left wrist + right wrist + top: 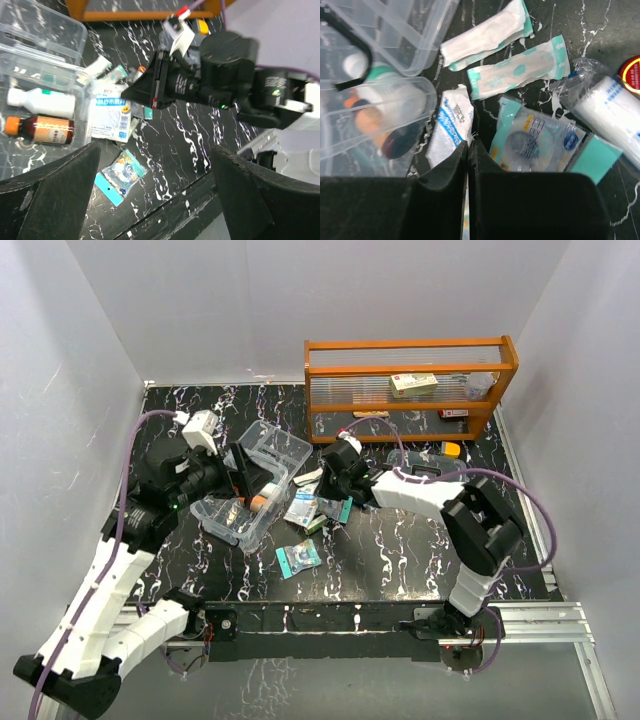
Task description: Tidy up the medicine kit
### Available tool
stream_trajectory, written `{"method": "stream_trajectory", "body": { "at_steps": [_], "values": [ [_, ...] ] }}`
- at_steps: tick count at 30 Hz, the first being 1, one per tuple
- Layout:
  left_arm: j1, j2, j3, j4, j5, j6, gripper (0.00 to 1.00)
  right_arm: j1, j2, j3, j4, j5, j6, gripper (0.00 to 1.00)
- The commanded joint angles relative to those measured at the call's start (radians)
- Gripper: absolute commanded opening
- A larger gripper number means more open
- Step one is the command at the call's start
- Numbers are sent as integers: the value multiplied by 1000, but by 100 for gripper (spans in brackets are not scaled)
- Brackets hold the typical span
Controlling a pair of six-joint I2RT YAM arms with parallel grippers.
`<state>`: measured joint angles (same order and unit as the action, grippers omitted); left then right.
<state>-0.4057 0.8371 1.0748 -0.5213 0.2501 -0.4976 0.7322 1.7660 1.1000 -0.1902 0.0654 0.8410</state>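
Right claw point(469, 150) clenched at the white packet's point(451, 131) edge — left claw point(155, 172) spread wide near the clear box point(47, 31).

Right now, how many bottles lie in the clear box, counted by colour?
White bottle: 1
Brown bottle, orange cap: 1
Total in the clear box: 2

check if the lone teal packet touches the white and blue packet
Apart: top view shows bare table between the teal packet and the white and blue packet.
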Motion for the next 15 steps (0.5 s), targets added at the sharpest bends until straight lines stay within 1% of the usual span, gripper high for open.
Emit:
{"method": "stream_trajectory", "body": {
  "at_steps": [1,5,7,9,13,15],
  "values": [
    [1,54,-38,70,178,34,89,-12,-144,-19,5,30,47,0],
    [-10,85,-56,152,216,55,88,-25,-222,-14,-111,30,96,0],
    [-42,106,-59,193,215,74,88,-29,-255,-16,-174,27,136,0],
    [-98,128,-62,226,168,101,88,-30,-290,-29,-226,27,186,0],
    [-258,204,-49,243,7,177,88,-31,-368,-65,-304,25,318,0],
    [-331,259,-39,242,-72,203,86,-31,-396,-71,-363,31,381,0]
  ]
}}
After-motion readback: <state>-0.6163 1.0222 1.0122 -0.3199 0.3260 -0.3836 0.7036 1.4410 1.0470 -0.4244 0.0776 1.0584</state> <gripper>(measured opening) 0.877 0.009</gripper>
